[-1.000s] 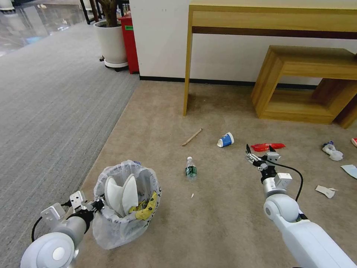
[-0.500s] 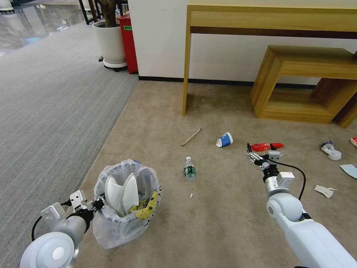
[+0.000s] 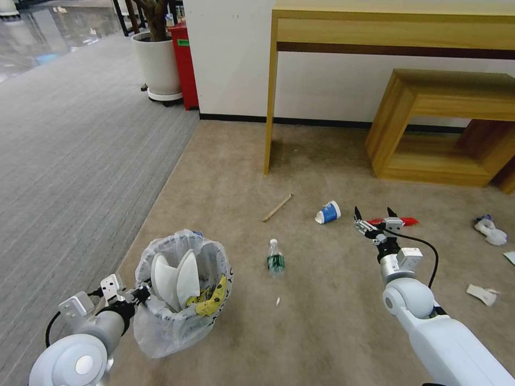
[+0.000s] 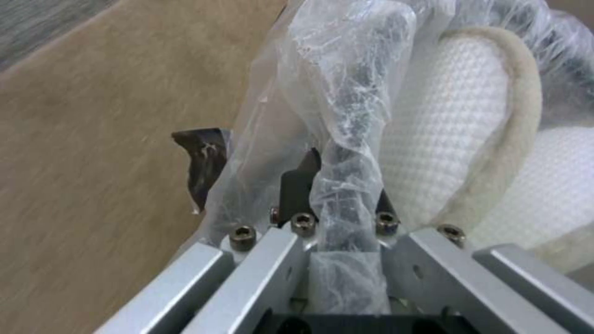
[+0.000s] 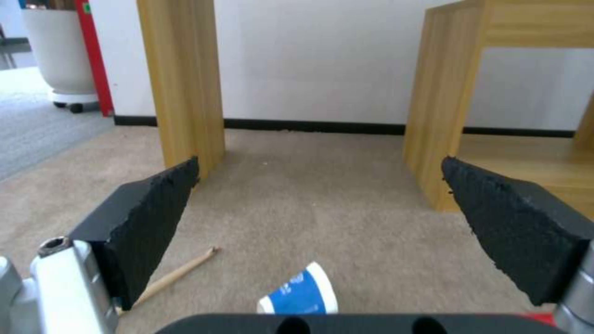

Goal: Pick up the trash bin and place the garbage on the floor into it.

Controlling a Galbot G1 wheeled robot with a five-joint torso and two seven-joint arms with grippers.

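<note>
Bin upright on beige floor (image 3: 322,332); litter scattered.
Trash bin (image 3: 182,292), clear-bag liner, holds two white slippers (image 3: 174,279) on end. On carpet: bottle (image 3: 276,258) on its side, wooden stick (image 3: 277,207), blue-white cup (image 3: 328,213) tipped over, red wrapper (image 3: 405,220), crumpled tissue (image 3: 491,229), white scrap (image 3: 483,294).

I see crinkly, glossy clear plastic lining the trash bin (image 3: 182,300); inside it, slippers (image 3: 173,279) of white waffle-textured cloth. Beside the bin, matt short-pile carpet floor (image 3: 322,321). The right gripper (image 3: 375,217) has rough, matt black pads (image 5: 148,222) on metal.
</note>
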